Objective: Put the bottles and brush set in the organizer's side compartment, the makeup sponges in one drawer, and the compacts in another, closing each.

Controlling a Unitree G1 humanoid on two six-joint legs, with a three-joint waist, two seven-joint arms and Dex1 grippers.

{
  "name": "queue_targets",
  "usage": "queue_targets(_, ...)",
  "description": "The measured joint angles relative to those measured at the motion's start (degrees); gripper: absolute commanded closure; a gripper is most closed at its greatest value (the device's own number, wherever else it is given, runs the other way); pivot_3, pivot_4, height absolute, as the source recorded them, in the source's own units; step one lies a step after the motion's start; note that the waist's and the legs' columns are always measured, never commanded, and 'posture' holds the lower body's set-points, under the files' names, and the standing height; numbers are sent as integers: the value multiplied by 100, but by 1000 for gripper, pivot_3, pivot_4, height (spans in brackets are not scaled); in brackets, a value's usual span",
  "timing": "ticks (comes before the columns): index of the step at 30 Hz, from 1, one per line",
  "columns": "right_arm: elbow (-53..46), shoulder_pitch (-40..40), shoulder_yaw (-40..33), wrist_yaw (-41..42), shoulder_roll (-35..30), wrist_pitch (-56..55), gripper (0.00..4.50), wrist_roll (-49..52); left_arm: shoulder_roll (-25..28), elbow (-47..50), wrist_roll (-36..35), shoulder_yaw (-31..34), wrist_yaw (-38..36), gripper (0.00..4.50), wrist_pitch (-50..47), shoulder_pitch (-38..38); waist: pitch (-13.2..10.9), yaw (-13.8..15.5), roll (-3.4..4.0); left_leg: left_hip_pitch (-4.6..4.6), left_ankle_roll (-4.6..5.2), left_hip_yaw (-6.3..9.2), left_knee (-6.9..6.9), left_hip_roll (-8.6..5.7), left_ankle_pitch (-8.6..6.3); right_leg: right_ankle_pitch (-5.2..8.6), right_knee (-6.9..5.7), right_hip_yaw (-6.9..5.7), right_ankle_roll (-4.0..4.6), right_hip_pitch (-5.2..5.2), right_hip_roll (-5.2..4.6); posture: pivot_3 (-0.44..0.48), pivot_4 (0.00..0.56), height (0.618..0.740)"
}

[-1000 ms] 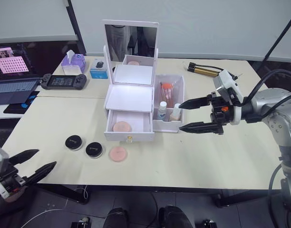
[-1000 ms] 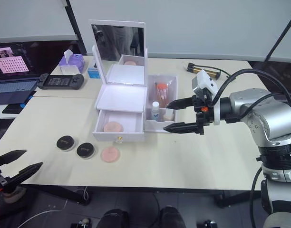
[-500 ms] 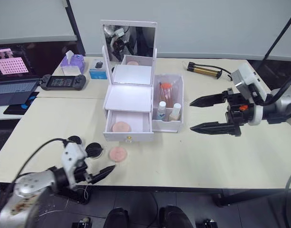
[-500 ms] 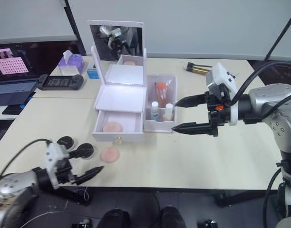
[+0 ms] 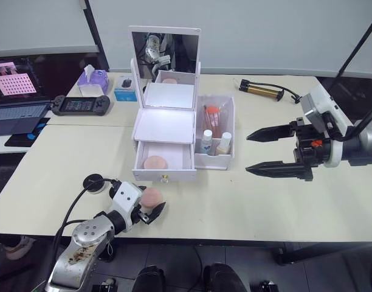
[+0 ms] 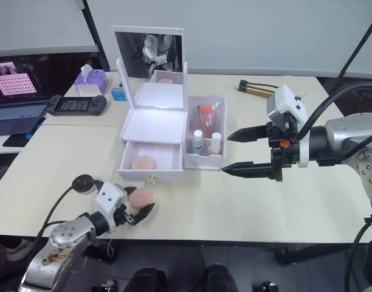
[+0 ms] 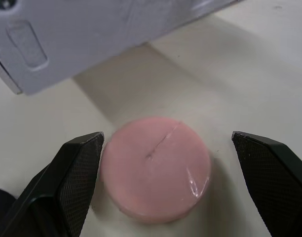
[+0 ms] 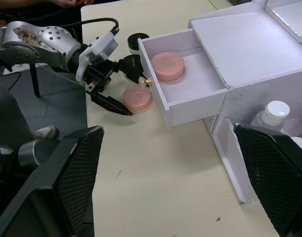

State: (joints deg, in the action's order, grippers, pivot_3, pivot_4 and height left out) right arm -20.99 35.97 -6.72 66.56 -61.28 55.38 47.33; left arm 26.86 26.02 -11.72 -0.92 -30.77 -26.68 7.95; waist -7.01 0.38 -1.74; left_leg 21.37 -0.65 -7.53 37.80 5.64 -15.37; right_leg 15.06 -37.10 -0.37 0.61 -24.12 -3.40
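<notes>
The white organizer (image 5: pixel 168 125) stands mid-table with one front drawer (image 5: pixel 163 159) pulled open and a pink makeup sponge (image 5: pixel 154 162) lying in it. Both bottles (image 5: pixel 206 141) and the brush set (image 5: pixel 213 115) are in its side compartment. The other makeup sponge (image 7: pixel 156 182) lies on the table before the drawer, between the fingers of my open left gripper (image 5: pixel 151 202), untouched. A black compact (image 5: pixel 93 182) lies to the left; another is partly hidden behind that gripper (image 8: pixel 133 62). My right gripper (image 5: pixel 247 152) hovers open and empty to the right of the side compartment.
A tissue box (image 5: pixel 93 79), a small blue box (image 5: pixel 126 90), a game controller (image 5: pixel 84 104) and a laptop (image 5: pixel 16 115) sit at the back left. A gold and black tool (image 5: pixel 262 91) lies at the back right. The table's front edge is close under the left arm.
My left arm has come in from the front left and now straddles the loose sponge. My right gripper has drawn back to the right, away from the organizer.
</notes>
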Motion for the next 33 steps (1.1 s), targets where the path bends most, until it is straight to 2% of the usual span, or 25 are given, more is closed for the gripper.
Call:
queue_targets(8,26,-638,-138,-299,143,-181,0,-105,-78,-263,141,-147,108,33,18,-69,0,33,1,3,1,45,3,-16,1,-1,0,1,-7,6,-1,0,150,701)
queue_targets(11,29,-841,-192,-342,143,-257,0,-119,-109,-331,164,-164,144,571,25,-127,1,37,1,3,1,57,3,-22,1,-2,0,-1,-9,11,-3,0,150,701)
queue_targets(14,30,-1016,-239,-378,142,-269,0,-171,-199,-393,127,-98,206,1491,26,-164,2,35,3,3,2,63,3,-25,1,-2,0,-1,-10,12,-3,0,150,701)
queue_targets(19,21,-1150,-322,-421,147,-380,0,-209,-137,-390,11,-34,39,1560,59,-134,2,33,3,7,2,72,3,-29,1,-1,1,-3,-11,10,-2,0,150,701)
queue_targets(22,29,-1336,-476,-412,240,-496,0,-175,215,-383,-234,201,-424,1560,290,22,1,28,2,12,2,75,3,-28,1,-1,0,-6,-10,3,-1,0,150,701)
queue_targets(27,27,-1711,-782,-289,342,-878,0,-171,1088,-337,-1126,1159,-1551,1560,423,130,0,19,3,13,2,80,3,-28,1,1,0,-13,-8,4,0,0,150,701)
queue_targets(33,43,-2342,-1223,89,364,-1603,0,-335,2306,-587,-1903,2011,-2558,1560,86,-430,-1,43,0,16,1,78,4,-38,3,3,2,-23,-13,9,-5,0,150,701)
